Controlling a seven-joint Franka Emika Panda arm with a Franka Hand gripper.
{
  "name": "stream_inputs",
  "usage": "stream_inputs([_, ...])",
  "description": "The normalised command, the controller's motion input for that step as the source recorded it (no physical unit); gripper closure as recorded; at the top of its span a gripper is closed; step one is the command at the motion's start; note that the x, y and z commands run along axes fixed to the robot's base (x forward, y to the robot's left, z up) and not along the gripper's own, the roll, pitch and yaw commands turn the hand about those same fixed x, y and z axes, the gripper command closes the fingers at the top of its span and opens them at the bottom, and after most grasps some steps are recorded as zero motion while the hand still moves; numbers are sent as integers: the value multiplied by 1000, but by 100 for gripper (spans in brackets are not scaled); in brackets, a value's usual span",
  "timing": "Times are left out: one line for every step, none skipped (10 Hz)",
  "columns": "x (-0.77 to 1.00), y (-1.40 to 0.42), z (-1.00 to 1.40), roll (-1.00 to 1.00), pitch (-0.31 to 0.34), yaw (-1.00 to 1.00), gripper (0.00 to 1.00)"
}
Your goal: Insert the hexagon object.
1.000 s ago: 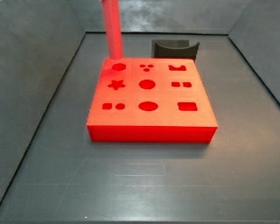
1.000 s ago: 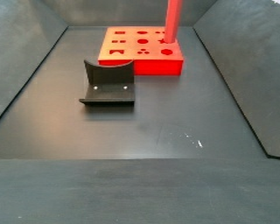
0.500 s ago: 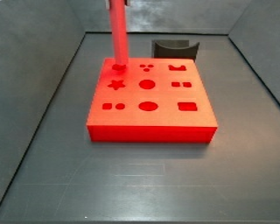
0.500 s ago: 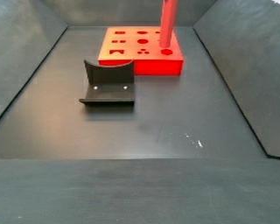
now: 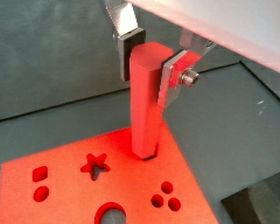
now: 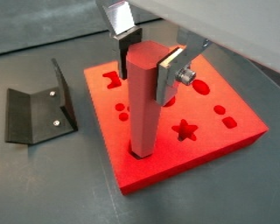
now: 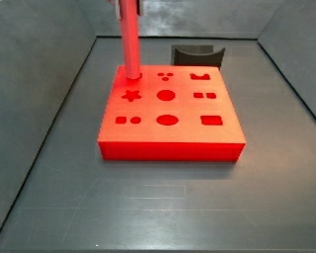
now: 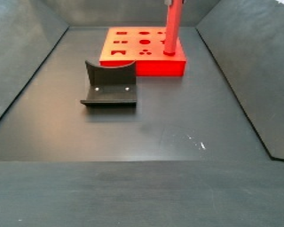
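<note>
The hexagon object (image 5: 147,105) is a long red peg, standing upright. My gripper (image 5: 150,59) is shut on its top end, silver fingers on two sides. Its lower end stands in a hole at a corner of the flat red block (image 5: 73,201). In the other wrist view the peg (image 6: 143,105) meets the block (image 6: 213,140) near its front corner, next to a star-shaped hole (image 6: 185,131). In both side views the peg (image 7: 127,40) (image 8: 173,27) rises out of the block (image 7: 170,128) (image 8: 138,55) and past the top edge; only the tips of the gripper's fingers show there.
The fixture, a dark L-shaped bracket on a base plate (image 8: 109,84), stands on the dark floor beside the block; it also shows in a wrist view (image 6: 35,109) and behind the block in a side view (image 7: 197,54). Grey walls surround the floor.
The peg has moved down: its lower end, which hung above the block, is now at the corner hole. The block and fixture have not moved.
</note>
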Motion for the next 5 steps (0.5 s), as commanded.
stream_inputs([0, 34, -220, 41, 3, 0, 100])
stream_inputs([46, 40, -123, 23, 19, 3, 100])
stream_inputs([103, 51, -103, 7, 23, 31, 100])
stream_inputs([89, 86, -77, 4, 31, 11, 100])
stream_inputs([120, 97, -14, 4, 50, 0, 100])
